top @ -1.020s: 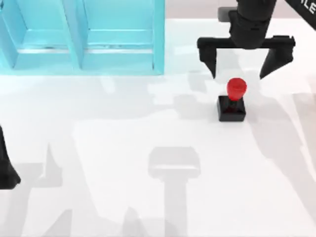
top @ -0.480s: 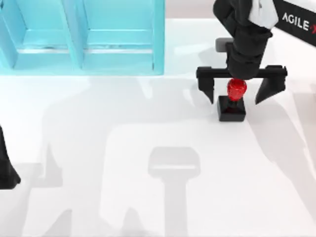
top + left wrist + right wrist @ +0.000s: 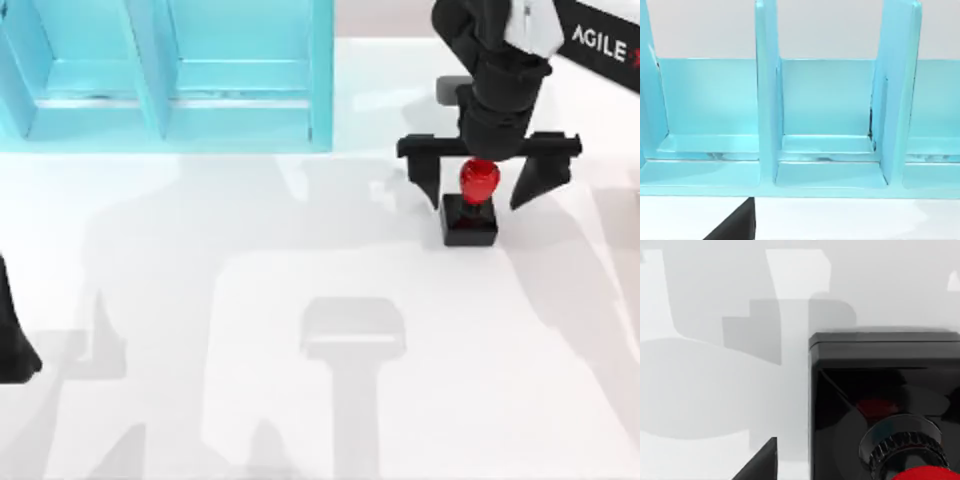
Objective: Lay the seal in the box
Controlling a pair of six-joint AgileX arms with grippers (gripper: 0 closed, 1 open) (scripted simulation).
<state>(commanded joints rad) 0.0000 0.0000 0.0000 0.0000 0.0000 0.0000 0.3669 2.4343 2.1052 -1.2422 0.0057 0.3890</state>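
Observation:
The seal [image 3: 478,182], a black square block with a glossy red knob, stands upright on the white table right of centre. My right gripper [image 3: 481,184] hangs over it, open, one finger on each side of the red knob without touching it. In the right wrist view the seal's black base [image 3: 880,400] is close up, with the edge of the red knob [image 3: 927,474] just in view. The box [image 3: 322,75] is a cyan case with upright dividers at the table's back left. The left wrist view faces the box's compartments [image 3: 767,100]. My left gripper [image 3: 12,345] is parked at the table's left edge.
White table surface lies between the seal and the box, crossed only by the arms' grey shadows. The box's dividers [image 3: 150,70] split it into several compartments open toward the front.
My right gripper has come forward and down from behind the seal until its fingers flank the red knob, and they have narrowed slightly. The seal and the left arm have not moved.

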